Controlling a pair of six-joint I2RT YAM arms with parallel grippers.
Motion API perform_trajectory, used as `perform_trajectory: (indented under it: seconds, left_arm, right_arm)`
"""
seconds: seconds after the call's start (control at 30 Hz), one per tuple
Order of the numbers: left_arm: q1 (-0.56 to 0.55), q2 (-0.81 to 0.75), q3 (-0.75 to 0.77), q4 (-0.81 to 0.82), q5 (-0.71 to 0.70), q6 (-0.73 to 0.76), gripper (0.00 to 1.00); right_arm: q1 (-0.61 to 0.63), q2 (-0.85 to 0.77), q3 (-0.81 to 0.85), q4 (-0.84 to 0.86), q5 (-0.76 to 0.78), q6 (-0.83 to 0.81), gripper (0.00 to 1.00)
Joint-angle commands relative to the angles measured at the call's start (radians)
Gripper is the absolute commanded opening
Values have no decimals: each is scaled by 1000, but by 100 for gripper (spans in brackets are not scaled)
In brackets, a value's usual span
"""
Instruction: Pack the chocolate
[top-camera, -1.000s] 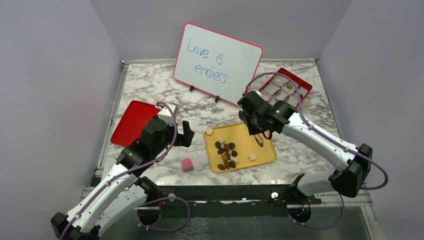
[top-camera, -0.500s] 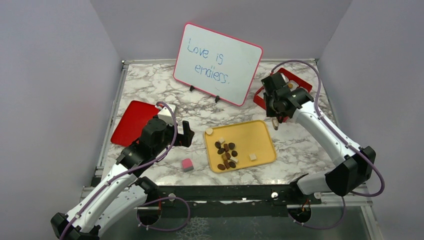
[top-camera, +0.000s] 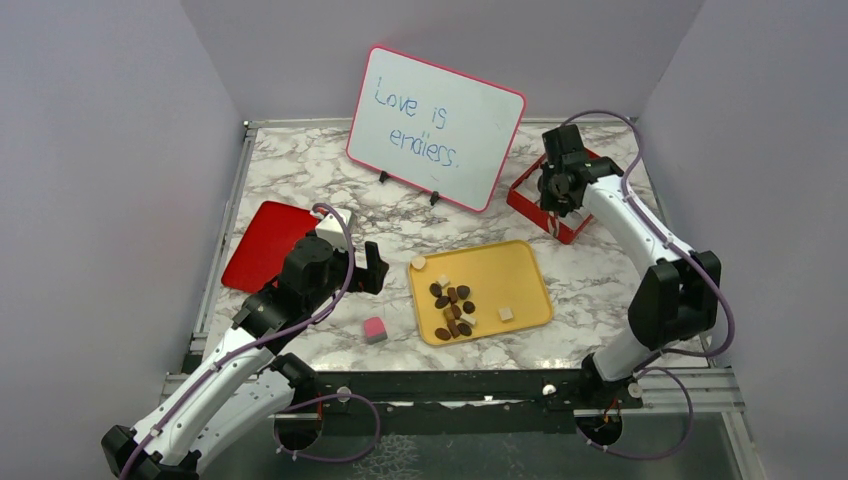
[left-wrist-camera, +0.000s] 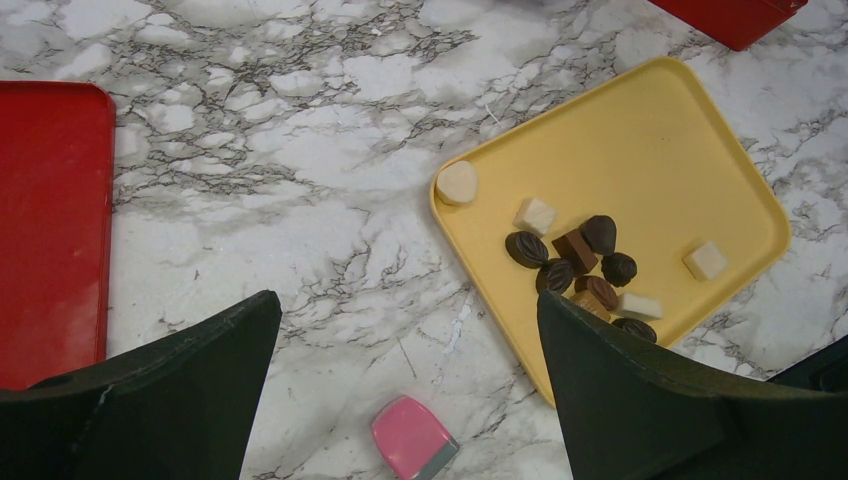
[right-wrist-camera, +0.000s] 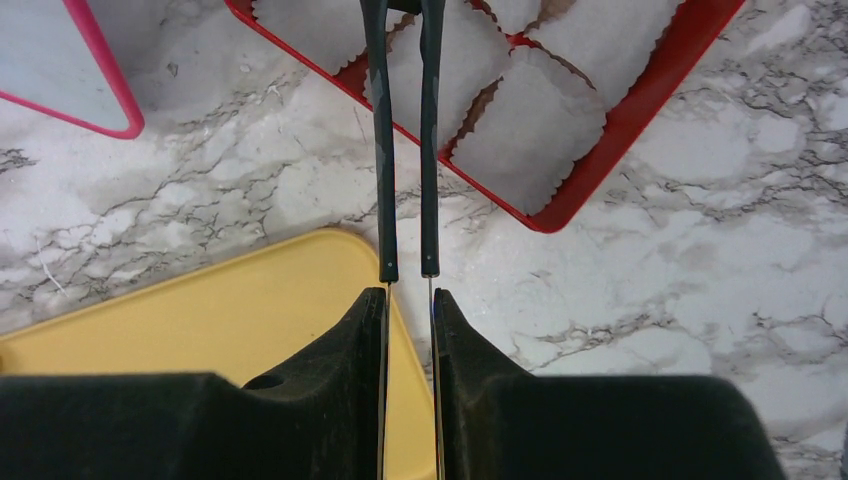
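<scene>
1. Two arms split the work in the top view. The right hand (top-camera: 553, 200) reaches over the red compartment box (top-camera: 566, 232) at the far right. The left hand (top-camera: 368, 270) hangs with fingers apart between a flat red lid (top-camera: 262, 242) and the yellow plastic tray (top-camera: 520, 265). The chocolate (top-camera: 453, 306), small dark brown pieces with a few cream squares, sits clustered at the tray's near left. I judge this to be the drop-off step, with most pieces not yet packed.
2. From the left wrist, the left hand (left-wrist-camera: 405, 305) gapes wide and empty above the marble counter (left-wrist-camera: 300, 150). The chocolate (left-wrist-camera: 580, 265) lies on the yellow tray (left-wrist-camera: 650, 170) to the right, and a pink-and-white cube (left-wrist-camera: 412, 440) lies nearer.
3. From the right wrist, the right hand (right-wrist-camera: 410, 300) is pressed together on thin black tweezers (right-wrist-camera: 379, 150). Their tips run out of view over the white paper cups (right-wrist-camera: 530, 130) in the red box (right-wrist-camera: 620, 150). The cups in view hold nothing. Whether the tips carry a piece cannot be told. The next move calls for aiming the tips into one cup and easing the squeeze.
</scene>
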Motion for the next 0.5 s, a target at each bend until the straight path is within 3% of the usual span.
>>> perform_trajectory:
  seconds: [0.0,0.47]
  left_arm:
    - [-5,-9,0,19,5,2,99]
    - [-5,-23,-1,20,-1,0,99]
  right_arm:
    - [-22,63,80,73,-41,-2,21]
    - [-97,162,157,101,-104,17,23]
